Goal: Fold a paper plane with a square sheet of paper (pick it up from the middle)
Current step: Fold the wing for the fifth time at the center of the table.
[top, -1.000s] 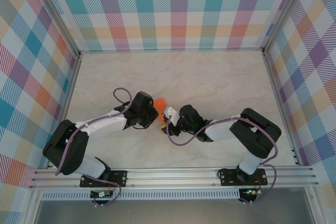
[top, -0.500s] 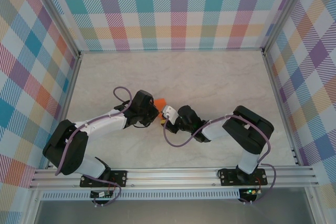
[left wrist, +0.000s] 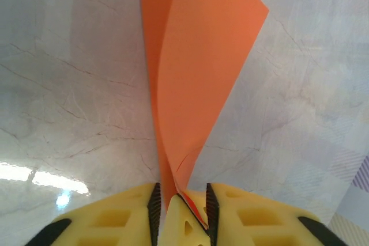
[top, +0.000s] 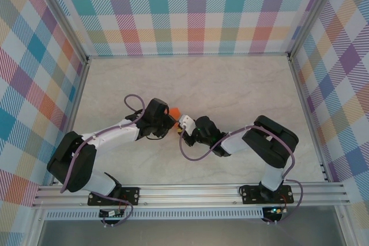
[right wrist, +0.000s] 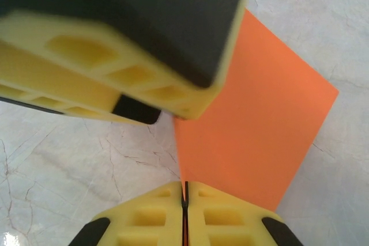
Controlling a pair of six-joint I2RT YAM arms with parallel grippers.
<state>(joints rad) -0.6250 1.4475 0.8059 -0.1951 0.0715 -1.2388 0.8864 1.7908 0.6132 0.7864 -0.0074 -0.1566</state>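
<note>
Table (top: 242, 90): pale marbled top inside checked walls; all the work sits near its middle, a little toward the near edge
Arms: both reach inward from the near edge and meet wrist to wrist, the left arm (top: 109, 136) from the left side, the right arm (top: 253, 139) from the right
Paper: the square sheet of paper (left wrist: 202, 67), bright orange, is lifted off the table and stands on edge between the two grippers, bent into two leaves that meet along one long line; not yet a plane
Left gripper (left wrist: 182, 191): jaws a narrow gap apart, with the sheet's lower corner passing between them, so it looks loose rather than pinched
Right gripper (right wrist: 184, 194): jaws closed tight on the sheet's near edge; it seems to carry the paper alone
Step in hand: probably a handover, freeing the left side to take a new grip for the next fold
Doing it well: hold the right pinch firm, draw the left jaws straight off along the paper without dragging it, then close on the fold line with the leaves matched edge to edge; a sideways tug could skew or tear so thin a sheet
</note>
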